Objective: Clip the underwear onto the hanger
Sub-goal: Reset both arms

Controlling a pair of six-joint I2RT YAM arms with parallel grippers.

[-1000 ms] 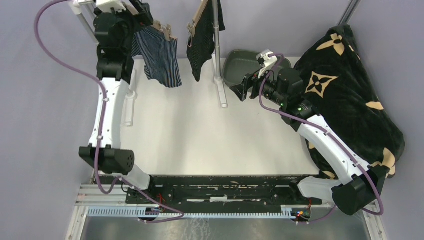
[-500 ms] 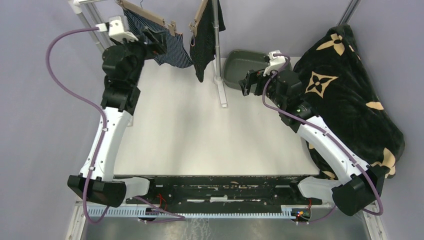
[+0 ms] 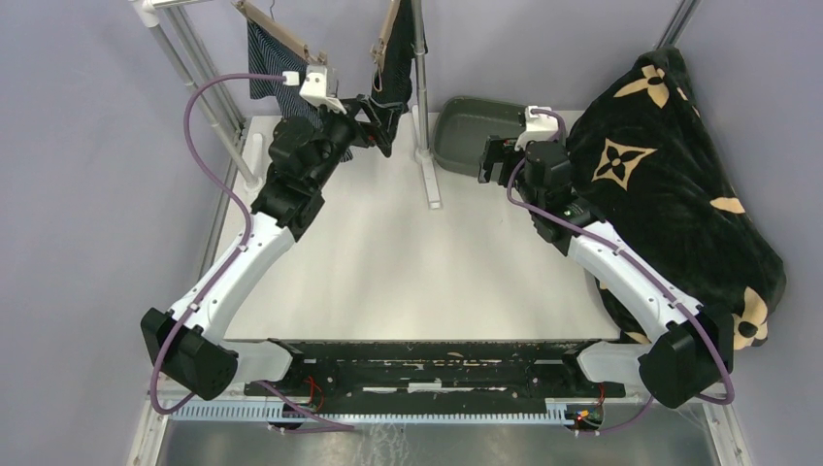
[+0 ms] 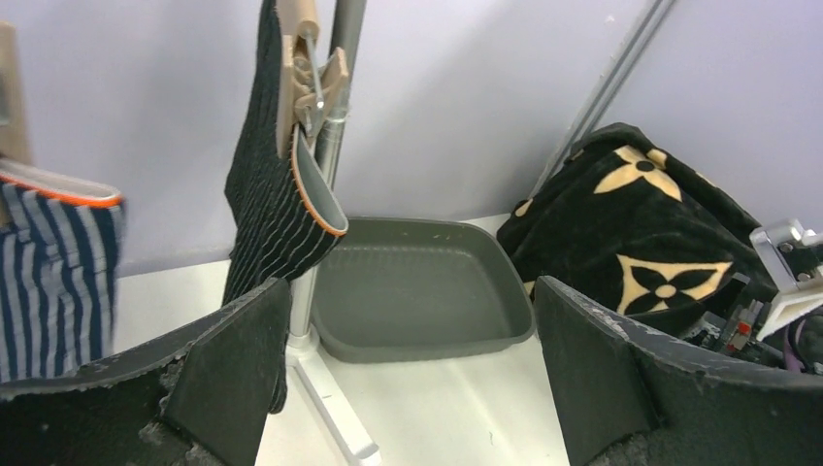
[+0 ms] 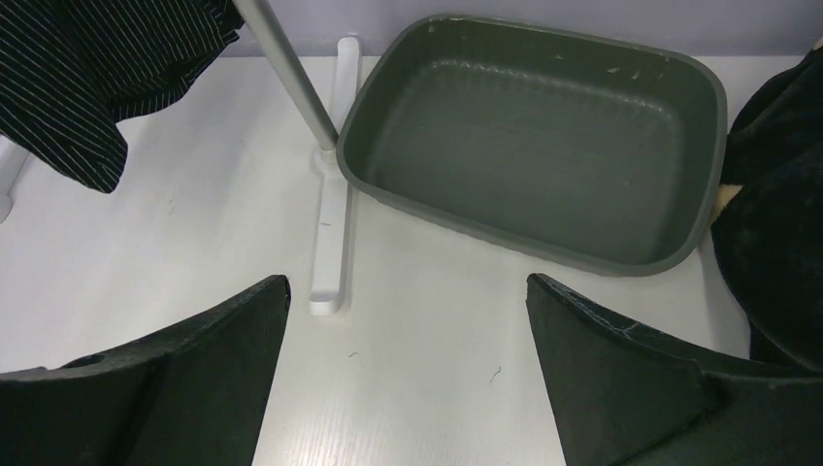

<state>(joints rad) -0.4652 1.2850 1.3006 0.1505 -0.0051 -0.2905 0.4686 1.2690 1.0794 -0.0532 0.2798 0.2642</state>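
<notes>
Two pieces of underwear hang from wooden clip hangers on the white rack. The navy striped underwear (image 3: pixel 264 60) (image 4: pixel 50 277) hangs at the left on its hanger (image 3: pixel 281 33). The black pinstriped underwear (image 3: pixel 399 60) (image 4: pixel 264 199) (image 5: pixel 82 68) is clipped to a hanger (image 4: pixel 303 73) beside the rack's pole (image 3: pixel 420 87). My left gripper (image 3: pixel 377 115) (image 4: pixel 410 291) is open and empty, close to the black garment's lower edge. My right gripper (image 3: pixel 491 160) (image 5: pixel 408 283) stands open and empty over the table in front of the tray.
A dark grey tray (image 3: pixel 464 124) (image 5: pixel 543 136) (image 4: pixel 417 282) with nothing in it sits at the back, right of the pole. The rack's white foot (image 5: pixel 332 223) lies on the table. A big black blanket with tan flowers (image 3: pixel 679 175) (image 4: pixel 631 233) is heaped at the right edge.
My left arm has swung right, from the navy underwear's hanger to beside the black underwear. The navy underwear now hangs higher and further back. My right gripper has opened wider and turned towards the tray.
</notes>
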